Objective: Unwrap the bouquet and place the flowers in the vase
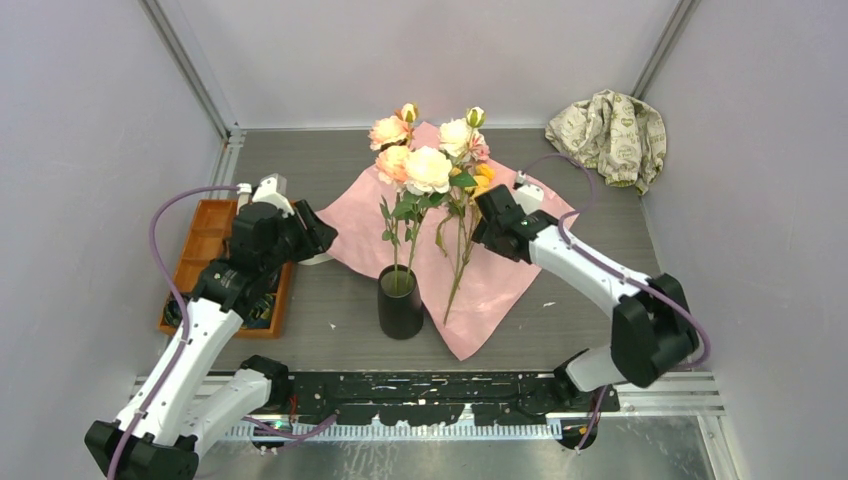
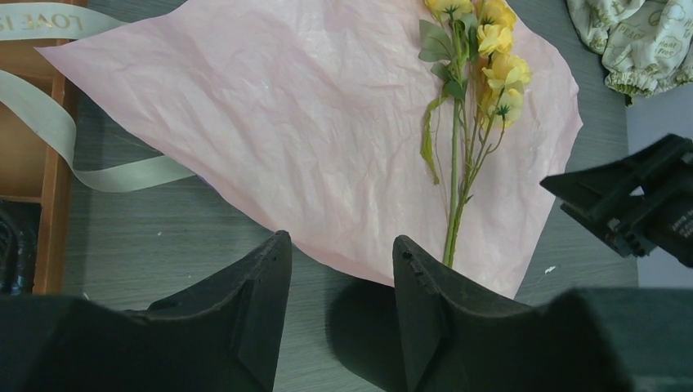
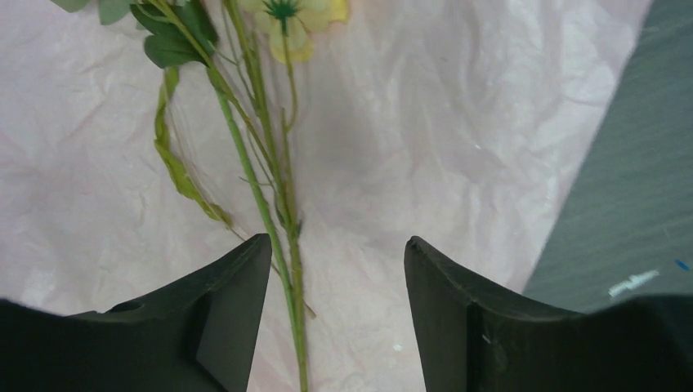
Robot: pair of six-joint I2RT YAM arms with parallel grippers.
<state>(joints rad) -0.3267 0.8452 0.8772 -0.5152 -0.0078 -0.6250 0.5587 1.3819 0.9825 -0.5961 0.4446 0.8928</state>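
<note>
Closest to the arm bases, the vase (image 1: pixel 400 305) stood upright on the table (image 1: pixel 330 330) by the near edge of the pink wrapping paper (image 2: pixel 310 131). Several flowers (image 1: pixel 428 168) stood in it, their cream and peach blooms well above its rim. Just beyond, I had my left gripper (image 2: pixel 342 245) hanging beside the orange tray (image 1: pixel 200 240), jaws spread with nothing between them. My right gripper (image 3: pixel 337 245) hovered over the paper, jaws apart too. A yellow-bloomed stem (image 3: pixel 253 180) lay flat beneath the gap, not pinched. A beige ribbon (image 2: pixel 49 131) ran from the tray to the paper's edge. Farthest off, the patterned cloth (image 1: pixel 610 135) sat crumpled in the right corner.
</note>
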